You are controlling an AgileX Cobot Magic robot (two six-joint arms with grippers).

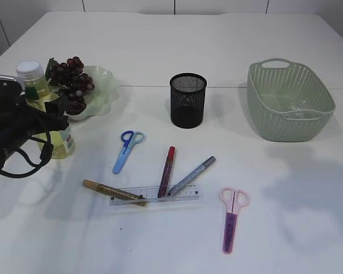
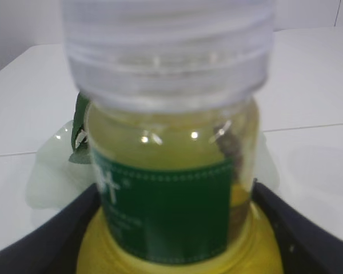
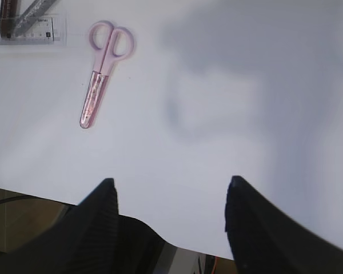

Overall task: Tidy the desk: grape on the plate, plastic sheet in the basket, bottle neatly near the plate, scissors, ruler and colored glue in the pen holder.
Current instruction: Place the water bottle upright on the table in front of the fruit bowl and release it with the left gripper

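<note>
Two hands: left (image 2: 177, 228) round bottle (image 2: 171, 188), grip unclear; right (image 3: 171, 217) open nr pink scissors (image 3: 103, 71).

Grapes (image 1: 72, 83) on plate (image 1: 104, 85), bottle (image 1: 44, 108) upright

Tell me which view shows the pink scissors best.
The exterior view: the pink scissors lie whole on the table, right of the ruler. The right wrist view also shows them whole, from above. The left wrist view misses them.

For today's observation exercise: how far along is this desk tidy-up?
Done: grapes on the plate, sheet in the basket. In hand: left gripper around the bottle beside the plate. Left: both scissors, ruler and glue pens; pen holder looks empty.
</note>
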